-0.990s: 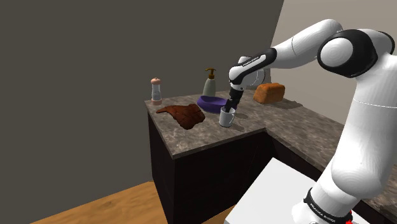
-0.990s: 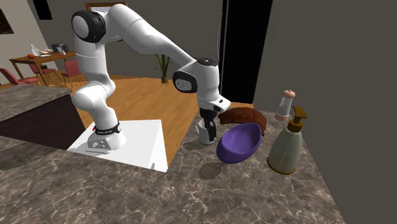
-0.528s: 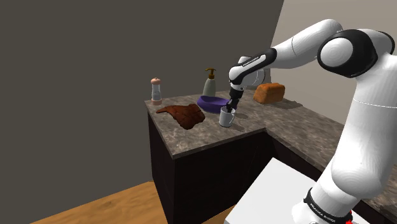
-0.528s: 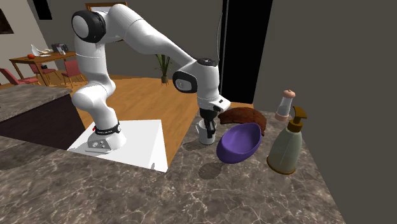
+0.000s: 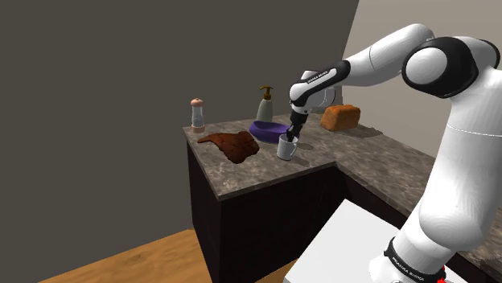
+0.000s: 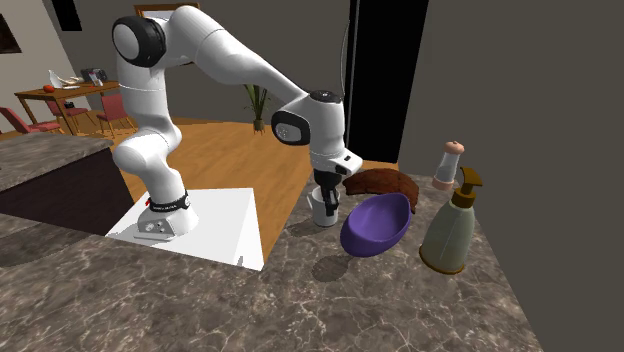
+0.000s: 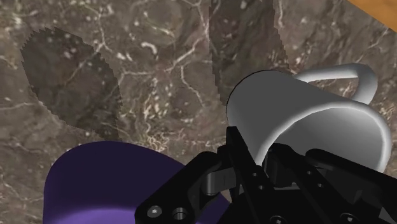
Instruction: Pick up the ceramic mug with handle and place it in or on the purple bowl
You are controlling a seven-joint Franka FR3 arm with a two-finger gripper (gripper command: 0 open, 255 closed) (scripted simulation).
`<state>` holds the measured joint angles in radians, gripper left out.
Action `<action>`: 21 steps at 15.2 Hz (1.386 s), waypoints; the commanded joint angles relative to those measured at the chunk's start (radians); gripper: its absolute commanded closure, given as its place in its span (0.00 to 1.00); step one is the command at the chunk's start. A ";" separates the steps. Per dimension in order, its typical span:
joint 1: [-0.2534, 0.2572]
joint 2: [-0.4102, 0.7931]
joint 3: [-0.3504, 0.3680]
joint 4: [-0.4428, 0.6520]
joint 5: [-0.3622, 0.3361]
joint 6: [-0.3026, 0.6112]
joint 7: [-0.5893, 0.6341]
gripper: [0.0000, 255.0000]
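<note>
Our gripper (image 7: 257,164) pinches the rim wall of the white mug (image 7: 299,108), which stands on the worktop (image 7: 159,57) directly beneath it, with the purple bowl (image 7: 95,181) just beside. We judge the mug stiff, smooth and breakable, so this rim hold needs firm pressure.

We've got countertop (image 7: 146,57): dark brown stone, pale veins, polished. Mug (image 7: 318,121): plain white, smooth, soft sheen, material we can't call. Bowl (image 6: 377,224): purple, smooth, faint gloss. Gripper (image 7: 254,149): black, matt. Arm (image 6: 230,55): white shell, glossy, plastic look. Floor (image 6: 215,150): warm wood, satin finish.
</note>
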<state>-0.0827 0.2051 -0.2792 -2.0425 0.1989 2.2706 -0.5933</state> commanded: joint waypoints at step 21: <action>0.007 -0.117 -0.012 0.153 -0.065 -0.261 0.061 1.00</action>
<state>-0.0752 0.0903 -0.2908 -1.9023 0.1357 2.0247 -0.5341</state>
